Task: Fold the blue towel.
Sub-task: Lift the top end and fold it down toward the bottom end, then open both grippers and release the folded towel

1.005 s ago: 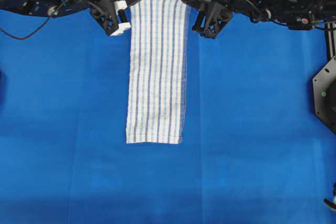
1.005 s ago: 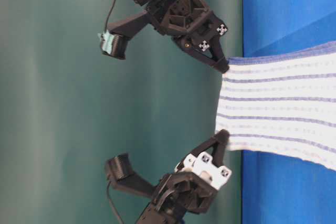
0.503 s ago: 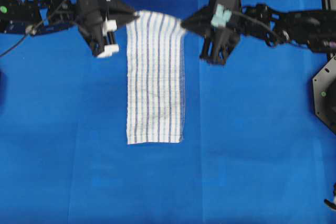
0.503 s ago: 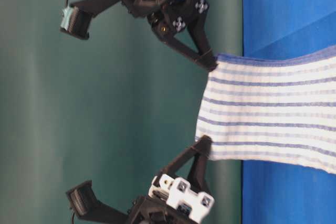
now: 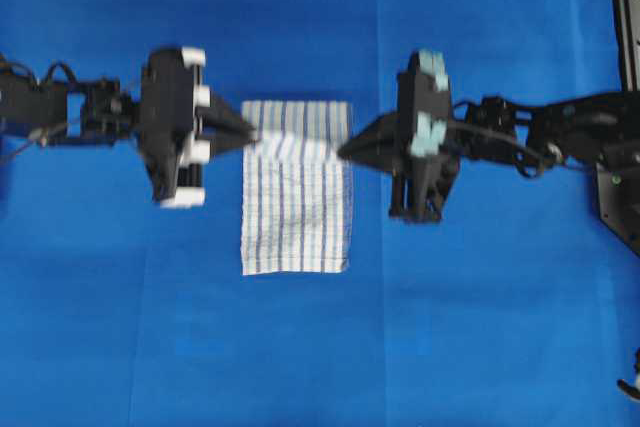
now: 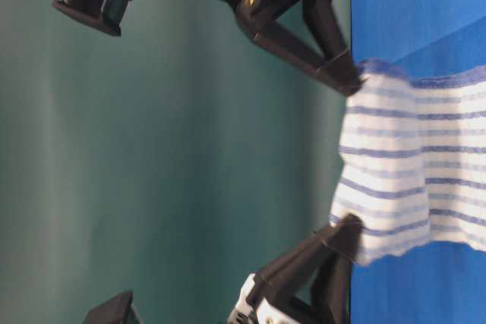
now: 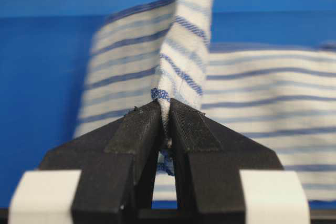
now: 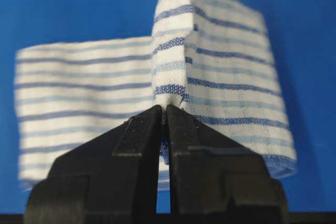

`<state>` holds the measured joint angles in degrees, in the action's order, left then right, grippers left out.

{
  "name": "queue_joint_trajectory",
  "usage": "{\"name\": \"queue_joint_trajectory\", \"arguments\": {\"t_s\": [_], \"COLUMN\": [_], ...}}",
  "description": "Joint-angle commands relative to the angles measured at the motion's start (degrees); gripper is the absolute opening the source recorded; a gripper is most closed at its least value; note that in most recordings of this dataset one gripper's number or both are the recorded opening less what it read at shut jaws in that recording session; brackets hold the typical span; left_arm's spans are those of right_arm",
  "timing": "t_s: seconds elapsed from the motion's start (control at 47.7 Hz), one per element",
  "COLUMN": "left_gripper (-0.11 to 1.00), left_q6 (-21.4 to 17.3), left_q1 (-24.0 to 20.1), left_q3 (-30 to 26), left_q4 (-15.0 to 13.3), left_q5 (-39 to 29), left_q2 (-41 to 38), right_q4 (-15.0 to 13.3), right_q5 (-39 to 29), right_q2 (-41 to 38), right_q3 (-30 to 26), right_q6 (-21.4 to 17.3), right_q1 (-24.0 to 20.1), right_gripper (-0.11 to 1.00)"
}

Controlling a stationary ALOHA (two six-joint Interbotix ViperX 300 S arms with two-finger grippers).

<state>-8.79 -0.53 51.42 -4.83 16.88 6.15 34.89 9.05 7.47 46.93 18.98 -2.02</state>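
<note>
While facing inward, both claws pinch blue towel point(image 5: 296, 187) corners

- Overhead: straight down on the desk point(image 5: 480, 347), far, both arms in frame.
- Table-level: low, rotated sideways, close.
- Wrist cams: along each gripper, very close.
- All four share the blue towel point(image 5: 296, 197).
</note>
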Motion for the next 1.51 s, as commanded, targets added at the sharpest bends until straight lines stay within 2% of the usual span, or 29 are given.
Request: {"name": "queue_joint_trajectory", "arguments": {"t_s": [0.0, 0.272, 0.566, 1.152, 1.194, 1.236, 1.382, 1.445, 1.487], "left_gripper": [0.04, 0.04, 0.04, 0.06, 0.13, 0.22, 0.67, 0.82, 0.89], "left_q6": [0.7, 7.2, 9.8, 11.0, 11.0, 10.9, 10.1, 9.9, 9.8], "left_q1": [3.4, 9.0, 12.6, 13.6, 13.6, 13.6, 13.6, 13.6, 13.4], "left_q3": [-0.3, -0.1, -0.6, -1.0, -1.1, -1.1, -0.5, -0.3, -0.1], "left_q4": [-0.4, -0.4, -0.5, -0.4, -0.4, -0.4, -0.4, -0.4, -0.4], "left_q5": [1.8, 2.9, 7.2, 7.8, 7.7, 7.6, 5.1, 2.6, 0.1], "left_q2": [1.0, -1.9, -8.3, -10.6, -10.6, -10.4, -7.8, -5.8, -3.7], "right_q4": [1.5, 5.5, 9.0, 9.9, 10.2, 10.3, 10.1, 9.9, 9.8], "right_q5": [1.1, 3.2, 6.3, 5.6, 5.5, 5.5, 5.5, 5.5, 5.5], "right_q2": [1.1, -2.1, -8.3, -9.5, -9.5, -9.5, -7.6, -6.0, -4.5], "right_q3": [-0.3, -0.4, -1.6, -2.3, -2.3, -2.4, -2.0, -1.6, -1.2], "right_q6": [-0.1, -0.1, -0.1, -0.2, -0.2, -0.2, 0.5, 1.0, 1.4], "right_q1": [-2.5, -7.9, -11.4, -12.7, -12.7, -12.7, -12.7, -12.7, -12.7], "right_gripper": [0.27, 0.27, 0.27, 0.28, 0.28, 0.33, 0.77, 0.91, 0.95]}}
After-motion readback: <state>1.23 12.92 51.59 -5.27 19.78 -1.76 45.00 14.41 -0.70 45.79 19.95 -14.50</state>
